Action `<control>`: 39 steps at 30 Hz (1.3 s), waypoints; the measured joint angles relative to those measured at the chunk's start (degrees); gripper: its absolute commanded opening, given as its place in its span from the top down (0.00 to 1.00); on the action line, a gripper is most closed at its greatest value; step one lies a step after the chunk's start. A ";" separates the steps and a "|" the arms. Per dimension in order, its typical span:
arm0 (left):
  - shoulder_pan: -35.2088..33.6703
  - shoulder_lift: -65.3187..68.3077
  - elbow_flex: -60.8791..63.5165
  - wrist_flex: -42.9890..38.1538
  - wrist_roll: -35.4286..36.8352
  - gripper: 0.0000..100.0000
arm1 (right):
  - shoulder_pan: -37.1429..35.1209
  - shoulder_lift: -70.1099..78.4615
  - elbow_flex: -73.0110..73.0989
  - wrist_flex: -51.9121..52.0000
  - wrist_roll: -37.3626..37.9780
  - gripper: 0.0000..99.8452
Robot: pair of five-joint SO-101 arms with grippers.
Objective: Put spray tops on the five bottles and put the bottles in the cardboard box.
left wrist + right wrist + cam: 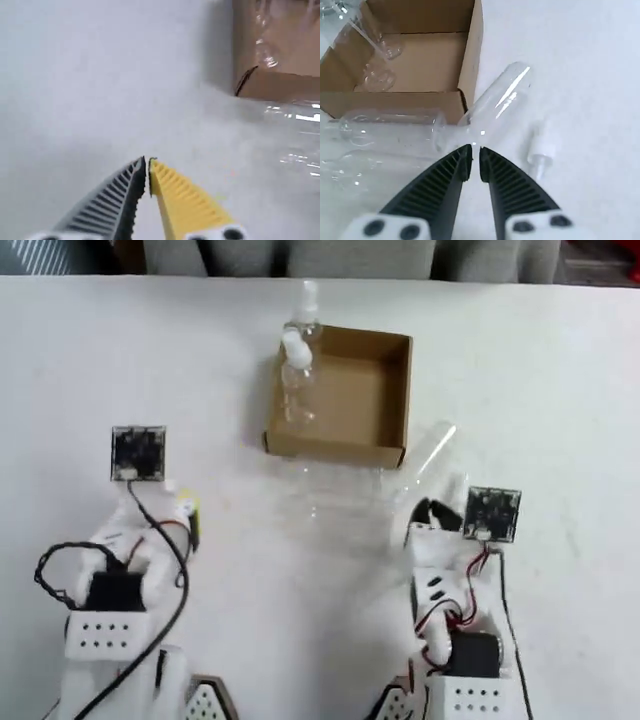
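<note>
Right gripper [475, 149]: nearly closed, nothing held. Clear bottle [501, 97]: laid just beyond its tips, long axis angled away beside cardboard box [474, 55].

Bright, even light pours down over my white table [560, 380], washing it so pale that the clear bottles [330, 497] lying by the cardboard box [340, 448] almost melt into it. Glare streaks flash along the tilted bottle [500, 100] just past my right pincer [474, 152]. By my left pincer [148, 167], a soft grey shadow hugs the box's outer wall.
</note>
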 measured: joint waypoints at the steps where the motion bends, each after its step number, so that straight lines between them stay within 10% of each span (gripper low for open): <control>1: -1.23 0.53 0.35 -0.09 0.00 0.98 | 0.00 0.00 -0.79 0.00 3.69 0.98; 12: -10.55 13.98 0.35 -4.66 -5.71 0.98 | -12.04 5.63 -18.02 7.56 22.77 0.93; 33: -18.37 61.71 -26.99 -7.30 3.08 0.98 | -21.54 74.20 -56.97 30.86 48.62 0.93; 39: -18.37 63.21 -29.63 -5.27 3.34 0.98 | -13.63 74.29 -56.97 37.27 40.70 0.93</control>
